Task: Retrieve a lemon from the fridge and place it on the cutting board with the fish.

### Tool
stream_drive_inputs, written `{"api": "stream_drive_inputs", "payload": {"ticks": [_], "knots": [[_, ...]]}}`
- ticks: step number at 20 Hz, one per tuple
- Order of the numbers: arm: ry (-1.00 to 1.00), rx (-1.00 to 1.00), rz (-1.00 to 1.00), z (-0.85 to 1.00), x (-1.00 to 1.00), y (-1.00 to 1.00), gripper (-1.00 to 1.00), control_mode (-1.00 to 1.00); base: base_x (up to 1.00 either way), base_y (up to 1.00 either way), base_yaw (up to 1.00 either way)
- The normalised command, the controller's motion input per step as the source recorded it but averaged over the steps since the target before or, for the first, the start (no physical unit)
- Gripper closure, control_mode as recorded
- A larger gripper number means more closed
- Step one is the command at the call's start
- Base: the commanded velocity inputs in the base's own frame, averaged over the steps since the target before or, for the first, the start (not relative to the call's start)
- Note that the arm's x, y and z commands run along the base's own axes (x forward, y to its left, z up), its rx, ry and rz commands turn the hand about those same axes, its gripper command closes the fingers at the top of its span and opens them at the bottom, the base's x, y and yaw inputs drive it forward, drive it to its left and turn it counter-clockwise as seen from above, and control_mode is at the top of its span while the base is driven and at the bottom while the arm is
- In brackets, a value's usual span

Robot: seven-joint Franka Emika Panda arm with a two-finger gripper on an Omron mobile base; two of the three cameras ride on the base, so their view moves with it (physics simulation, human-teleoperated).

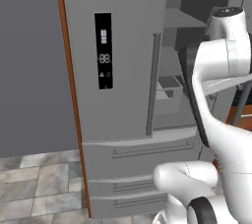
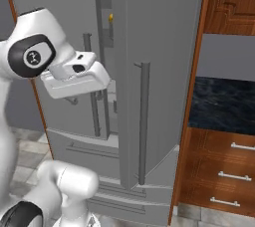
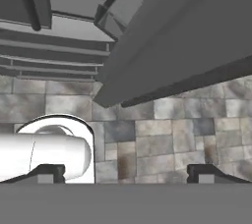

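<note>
The grey fridge (image 1: 128, 95) stands before me, its left door shut and carrying a black display (image 1: 103, 51). Its right door (image 2: 164, 71), with a vertical bar handle (image 2: 143, 121), is swung partly open. Through the gap, grey shelves (image 1: 172, 66) and a door bin (image 1: 170, 88) show inside. High up in that gap sits a small yellow lemon (image 2: 110, 18). My gripper (image 3: 128, 176) is open with nothing between its fingertips (image 3: 49, 174); it points down at the tiled floor beside the open door's lower edge. The white hand (image 2: 74, 79) hovers in front of the gap. The cutting board and the fish are out of view.
A wooden cabinet with drawers (image 2: 224, 171) and a dark counter recess (image 2: 224, 106) stand right of the fridge. A brown side panel (image 1: 69, 70) runs along its left. Fridge drawers (image 1: 142, 154) sit below the doors. Tiled floor (image 1: 39, 179) lies in front.
</note>
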Motion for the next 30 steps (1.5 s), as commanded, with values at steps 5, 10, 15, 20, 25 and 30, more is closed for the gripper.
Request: {"api": "stream_drive_inputs", "payload": {"ticks": [5,10,15,20,25,30], "knots": [[0.38,-0.27,0.08,-0.13,0.96,0.04,-1.0,-1.0,0.0,0.0,0.0],[0.15,-0.21,0.15,-0.41,0.96,0.03,-1.0,-1.0,0.0,0.0,0.0],[0.03,-0.08,0.24,-0.4,0.82,-0.1,-1.0,-1.0,0.0,0.0,0.0],[0.16,0.0,0.18,-0.01,0.17,-0.64,-1.0,-1.0,0.0,0.0,0.0],[0.36,-0.03,0.05,0.0,0.02,-0.62,-1.0,-1.0,0.0,0.0,0.0],[0.51,-0.06,-0.02,0.0,-0.13,-0.86,-1.0,-1.0,0.0,0.0,0.0]]}}
